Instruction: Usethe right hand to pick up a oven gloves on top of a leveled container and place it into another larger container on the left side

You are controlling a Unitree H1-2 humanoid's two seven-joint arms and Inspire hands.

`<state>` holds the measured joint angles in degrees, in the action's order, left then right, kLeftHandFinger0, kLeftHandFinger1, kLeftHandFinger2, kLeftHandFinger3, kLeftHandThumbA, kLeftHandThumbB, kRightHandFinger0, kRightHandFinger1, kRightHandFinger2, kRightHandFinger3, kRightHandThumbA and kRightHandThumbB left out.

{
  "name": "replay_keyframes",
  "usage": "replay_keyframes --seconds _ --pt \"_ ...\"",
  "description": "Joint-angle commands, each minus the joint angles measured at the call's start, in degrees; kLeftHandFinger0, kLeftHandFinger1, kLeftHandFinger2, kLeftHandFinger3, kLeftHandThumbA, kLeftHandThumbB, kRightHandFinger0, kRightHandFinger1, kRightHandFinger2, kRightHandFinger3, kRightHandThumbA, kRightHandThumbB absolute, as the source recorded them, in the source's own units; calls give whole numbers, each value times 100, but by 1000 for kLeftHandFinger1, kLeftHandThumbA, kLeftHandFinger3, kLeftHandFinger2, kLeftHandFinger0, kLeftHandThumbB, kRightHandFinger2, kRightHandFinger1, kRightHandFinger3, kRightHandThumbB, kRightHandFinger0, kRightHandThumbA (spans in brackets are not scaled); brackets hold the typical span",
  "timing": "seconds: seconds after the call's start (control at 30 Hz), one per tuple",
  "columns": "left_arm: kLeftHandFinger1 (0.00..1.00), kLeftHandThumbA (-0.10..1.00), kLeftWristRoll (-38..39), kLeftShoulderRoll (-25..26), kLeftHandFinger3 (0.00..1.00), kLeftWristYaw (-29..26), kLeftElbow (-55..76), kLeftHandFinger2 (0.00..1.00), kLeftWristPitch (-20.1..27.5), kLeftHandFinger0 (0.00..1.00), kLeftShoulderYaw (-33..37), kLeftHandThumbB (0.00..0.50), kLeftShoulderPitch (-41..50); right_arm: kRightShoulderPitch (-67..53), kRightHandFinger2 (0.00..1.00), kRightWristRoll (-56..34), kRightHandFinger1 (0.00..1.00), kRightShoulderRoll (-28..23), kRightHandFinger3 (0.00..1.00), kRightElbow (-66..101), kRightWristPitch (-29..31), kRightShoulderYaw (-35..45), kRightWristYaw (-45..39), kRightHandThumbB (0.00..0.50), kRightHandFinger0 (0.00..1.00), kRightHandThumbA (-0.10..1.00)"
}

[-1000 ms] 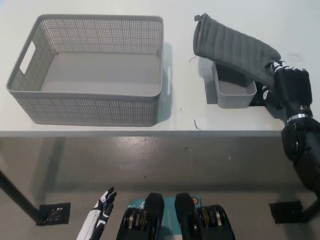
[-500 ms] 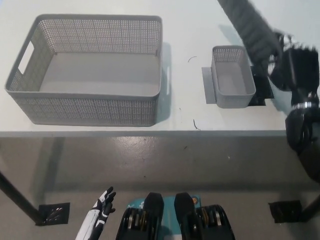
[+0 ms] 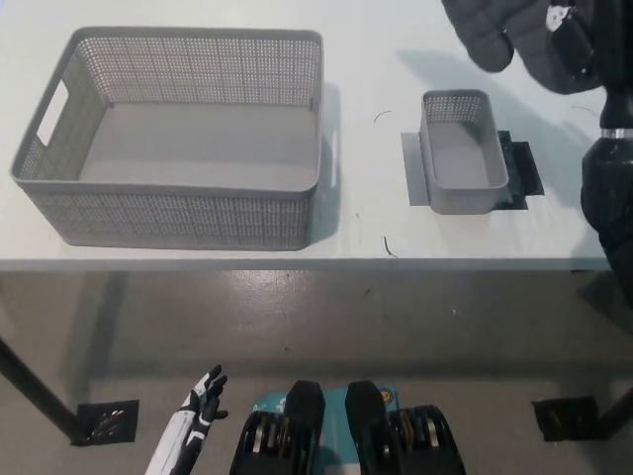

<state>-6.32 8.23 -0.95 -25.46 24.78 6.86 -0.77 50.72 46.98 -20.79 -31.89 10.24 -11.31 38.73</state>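
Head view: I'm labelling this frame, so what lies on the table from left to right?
Large basket → small container → oven glove, lifted above the table in the right hand.

White left hand (image 3: 194, 424), black right hand (image 3: 579, 45)

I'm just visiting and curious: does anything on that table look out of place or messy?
Nothing spilled or broken. The small basket sits on a flat plate and a dark mat that stick out unevenly from under it. The glove hangs in the air, held by the right hand. The big basket sits straight.
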Motion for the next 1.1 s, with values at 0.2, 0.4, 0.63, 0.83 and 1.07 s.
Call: replay_keyframes --seconds 0.2,0.4,0.63,0.83,1.07 --pt "1000 1000 137 126 1000 88 113 1000 215 840 20 500 -51 528 701 -293 163 236 679 917 -48 77 -487 162 0 -100" --pt "995 1000 98 107 1000 56 135 1000 215 829 52 500 -2 855 624 -184 103 767 590 1030 -8 -119 -642 164 0 -100" --pt "984 1000 34 121 1000 46 144 1000 215 817 75 500 -34 1363 623 -161 113 1426 581 318 43 -322 -479 212 0 -100" --pt "986 1000 67 179 1000 103 154 1000 215 828 109 500 -65 1778 600 -150 26 2030 521 -483 29 -433 -197 223 0 -100" --pt "970 1000 -15 218 1000 68 174 1000 215 802 142 500 -87 2245 578 -295 43 2662 427 -2234 291 -662 79 244 0 -100"
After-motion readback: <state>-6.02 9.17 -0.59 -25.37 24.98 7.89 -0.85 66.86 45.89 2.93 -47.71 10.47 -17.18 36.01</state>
